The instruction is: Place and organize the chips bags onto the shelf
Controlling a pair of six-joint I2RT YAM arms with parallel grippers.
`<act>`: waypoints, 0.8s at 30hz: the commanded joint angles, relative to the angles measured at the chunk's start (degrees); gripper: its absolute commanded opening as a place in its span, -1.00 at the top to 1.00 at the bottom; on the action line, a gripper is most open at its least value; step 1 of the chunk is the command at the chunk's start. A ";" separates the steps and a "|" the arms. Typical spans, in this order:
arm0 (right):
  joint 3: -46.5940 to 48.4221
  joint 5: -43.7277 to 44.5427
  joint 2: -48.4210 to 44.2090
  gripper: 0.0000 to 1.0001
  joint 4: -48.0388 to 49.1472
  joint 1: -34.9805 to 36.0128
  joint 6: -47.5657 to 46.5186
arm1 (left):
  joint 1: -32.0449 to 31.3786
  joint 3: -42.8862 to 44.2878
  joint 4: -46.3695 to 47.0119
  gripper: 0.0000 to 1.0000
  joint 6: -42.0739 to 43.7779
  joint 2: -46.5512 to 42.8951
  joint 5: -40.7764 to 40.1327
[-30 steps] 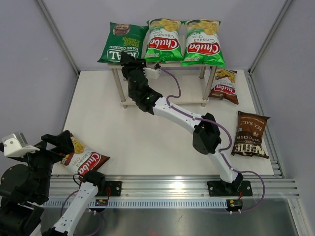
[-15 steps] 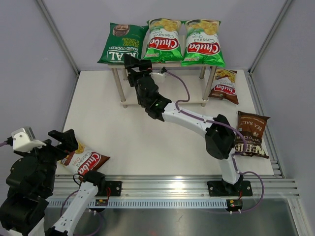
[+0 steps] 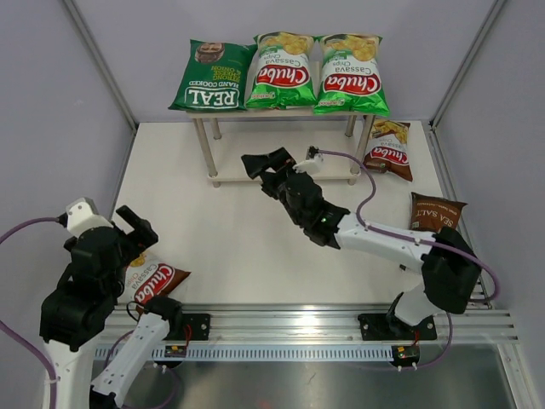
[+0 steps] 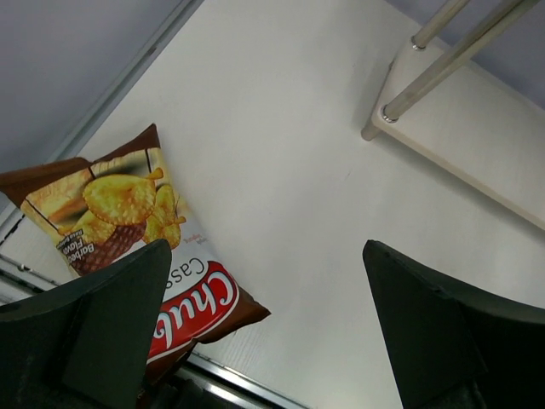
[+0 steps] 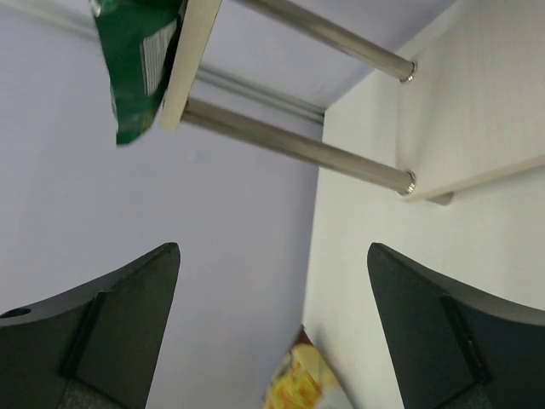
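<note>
Evidently a placement has just finished: the right end effector, which a second ago was up against the top board of the shelf in the upper middle of the frame, has drawn back and dropped to hang in front of the lower board, its fingers wide apart and holding nothing. The top board is now full, carrying the dark green REAL bag, the middle green Chuba bag and the right-hand green Chuba bag side by side. By my reckoning that puts the job about halfway, with the lower board bare and three bags still on the table. One brown-red Chuba bag lies just beside the shelf's right legs. The dark brown bag lies at the right edge, and the right arm's elbow has swung in over its lower part since the earlier frame. The near brown-red Chuba bag sits at lower left. The left end effector has also moved: it has come round from the far left to hover over that bag, its fingers spread wide and not touching the bag, so it looks the likeliest next pick.
</note>
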 commanded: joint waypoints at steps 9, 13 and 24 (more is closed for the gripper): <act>-20.71 -13.44 -27.84 -0.99 -17.09 -0.21 -20.82 | -0.29 -8.52 -13.57 -0.98 -24.94 -1.20 -10.90; -22.65 -15.91 -34.08 -0.99 -20.26 -0.20 -25.65 | -0.29 -12.38 -12.43 -0.98 -29.14 0.20 -7.91; -23.53 -25.57 -34.27 -0.99 -21.14 -7.14 -28.39 | 7.32 -18.36 -16.14 -0.98 -52.21 6.10 -15.65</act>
